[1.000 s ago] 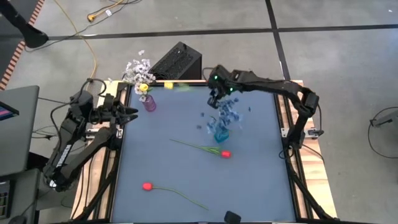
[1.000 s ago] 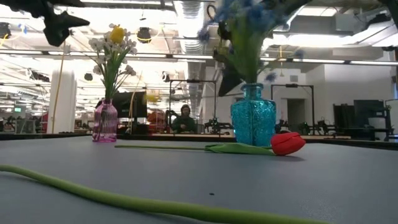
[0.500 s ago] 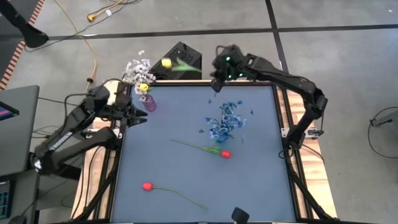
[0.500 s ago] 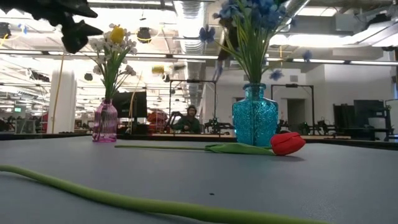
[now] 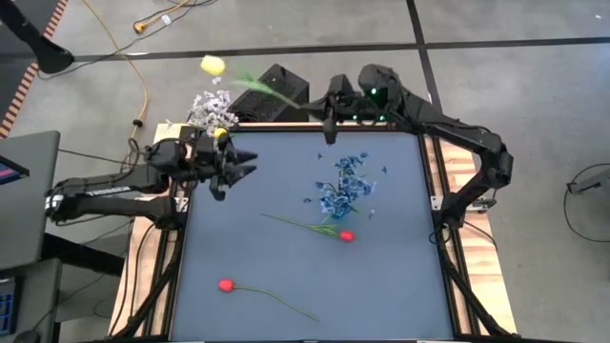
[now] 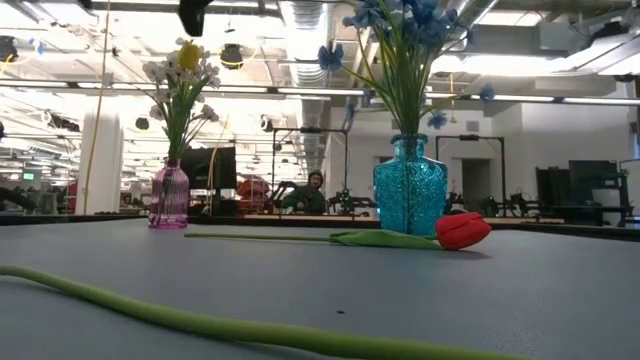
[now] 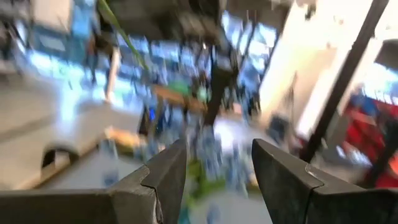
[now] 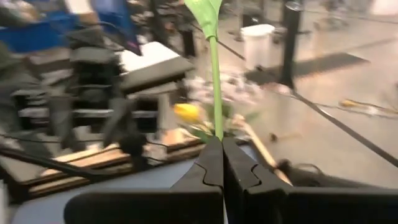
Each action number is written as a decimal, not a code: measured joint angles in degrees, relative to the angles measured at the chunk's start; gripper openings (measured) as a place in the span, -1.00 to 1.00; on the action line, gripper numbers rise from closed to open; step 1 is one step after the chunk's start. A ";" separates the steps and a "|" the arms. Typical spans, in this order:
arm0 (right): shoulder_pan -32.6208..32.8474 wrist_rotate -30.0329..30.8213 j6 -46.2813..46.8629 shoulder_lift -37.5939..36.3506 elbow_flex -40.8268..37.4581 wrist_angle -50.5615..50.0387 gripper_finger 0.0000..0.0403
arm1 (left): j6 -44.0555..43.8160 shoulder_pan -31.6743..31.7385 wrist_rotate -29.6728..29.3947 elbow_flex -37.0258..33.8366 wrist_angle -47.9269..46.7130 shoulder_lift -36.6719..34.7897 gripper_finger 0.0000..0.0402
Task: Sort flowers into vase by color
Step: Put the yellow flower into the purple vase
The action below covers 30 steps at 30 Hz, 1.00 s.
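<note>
My right gripper (image 5: 325,114) hovers over the table's far edge, shut on a yellow-budded flower whose bud (image 5: 212,65) reaches out past the far-left corner. My left gripper (image 5: 250,164) is open, raised beside the pink vase (image 6: 168,195). That vase holds the white-lavender bunch (image 5: 208,103) and a yellow bud (image 5: 221,131). The blue vase (image 6: 408,185) with blue sprigs (image 5: 341,189) stands mid-table. One red tulip (image 5: 345,234) lies in front of it. Another red tulip (image 5: 226,284) lies nearer the front edge. My right gripper pinches the yellow flower's green stem near its lower end (image 8: 216,132) between both fingers. The stem runs straight on from the fingertips, about level, toward the far left. The flower is lifted clear of the table.
A black box (image 5: 272,93) sits just beyond the far edge, under the held stem. A yellow cable (image 5: 133,57) lies on the floor. The near tulip's long stem (image 6: 200,320) stretches across the front of the table.
My right gripper has drawn back from above the blue vase toward the far edge, and the yellow flower it holds has swung out to the far left. My left gripper has reached toward the table's right, to beside the pink vase.
</note>
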 joint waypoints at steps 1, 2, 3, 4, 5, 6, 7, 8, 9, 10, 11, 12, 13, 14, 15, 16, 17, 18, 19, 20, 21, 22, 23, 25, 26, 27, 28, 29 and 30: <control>1.22 -0.09 0.24 0.43 0.00 1.11 -0.92 | -0.02 -0.16 -1.16 0.00 2.99 0.98 -0.15; 2.30 -0.30 0.34 0.85 0.00 2.21 -0.92 | -0.34 -0.16 -1.87 0.02 5.40 1.91 -0.15; 3.33 -0.46 0.33 1.30 0.00 2.63 -0.92 | -0.75 -0.16 -2.41 0.02 6.92 2.78 -0.15; 4.45 -0.52 0.33 2.02 0.00 3.08 -0.92 | -1.12 -0.16 -3.03 0.02 7.90 3.61 -0.15; 5.41 -0.63 0.37 2.75 0.00 4.24 -0.92 | -1.27 -0.16 -3.55 0.02 8.64 4.35 -0.15; 6.27 -0.63 0.35 3.35 -0.02 4.95 -0.92 | -1.32 -0.16 -3.86 0.02 9.00 4.88 -0.15; 7.05 -0.63 0.37 3.97 -0.08 5.45 -0.92 | -1.40 -0.16 -3.94 0.01 9.49 5.40 -0.15; 7.83 -0.61 0.42 4.61 -0.09 6.42 -0.92 | -1.46 -0.16 -3.95 0.02 10.71 5.83 -0.15; 8.56 -0.59 0.44 5.10 -0.09 7.39 -0.92 | -1.47 -0.16 -3.96 0.02 11.71 6.15 -0.15; 9.21 -0.59 0.44 5.63 -0.09 7.88 -0.92 | -1.49 -0.16 -3.96 0.02 12.74 6.31 -0.15; 9.69 -0.60 0.43 6.06 -0.07 8.29 -0.92 | -1.49 -0.16 -3.96 0.02 13.91 6.34 -0.15; 10.07 -0.59 0.42 6.50 -0.04 8.58 -0.92 | -1.44 -0.16 -3.96 0.02 14.92 6.32 -0.15; 10.34 -0.61 0.49 6.78 -0.04 8.42 -0.92 | -1.13 -0.16 -3.95 0.02 16.08 6.26 -0.15; 10.52 -0.62 0.59 7.38 -0.04 8.51 -0.92 | -0.81 -0.16 -4.05 0.02 16.81 6.13 -0.15; 10.76 -0.70 0.75 7.67 -0.04 9.00 -0.92 | -0.72 -0.16 -4.66 0.02 17.02 5.85 -0.15; 10.94 -0.72 0.74 7.75 -0.08 8.94 -0.92 | -0.63 -0.17 -5.90 0.02 16.77 5.54 -0.15; 11.09 -0.91 0.76 7.77 -0.11 9.05 -0.92 | -0.63 -0.18 -7.25 0.02 16.21 5.29 -0.15; 11.08 -0.96 0.77 7.97 -0.10 9.96 -0.92 | -0.82 -0.16 -8.49 0.02 15.25 5.07 -0.15; 11.06 -1.15 0.84 8.13 0.00 11.12 -0.92 | -0.84 -0.16 -9.25 0.02 13.95 4.89 -0.15; 11.06 -1.38 1.12 8.14 0.04 11.71 -0.92 | -0.86 -0.14 -9.83 0.02 13.03 4.81 -0.15; 11.03 -1.55 1.57 8.14 0.04 11.70 -0.92 | -0.92 -0.14 -9.84 0.02 12.73 4.81 -0.15; 11.04 -1.66 1.84 8.17 0.02 11.83 -0.92 | -0.94 -0.14 -9.71 0.02 12.69 4.81 -0.15; 11.06 -1.67 1.86 8.25 0.01 11.91 -0.92 | -0.94 -0.16 -9.46 0.02 12.71 4.77 -0.15; 11.06 -1.70 2.02 8.25 -0.02 11.72 -0.92 | -0.81 -0.16 -9.36 0.02 13.14 4.75 -0.15; 11.06 -1.68 2.25 8.25 -0.02 11.81 -0.92 | -0.43 -0.16 -9.09 0.02 13.66 4.77 -0.15; 11.06 -1.70 2.32 8.25 -0.02 11.86 -0.92 | 0.18 -0.14 -8.22 0.02 14.66 4.77 -0.15; 11.06 -1.70 2.41 8.25 -0.02 11.89 -0.92 | 0.84 -0.14 -7.36 0.02 15.87 4.79 -0.15; 11.14 -1.70 2.43 8.25 -0.02 11.91 -0.92 | 1.58 -0.14 -6.76 0.02 16.93 4.73 -0.15; 11.26 -1.70 2.43 8.25 -0.02 11.91 -0.92 | 1.87 -0.18 -6.70 0.02 17.41 4.68 -0.15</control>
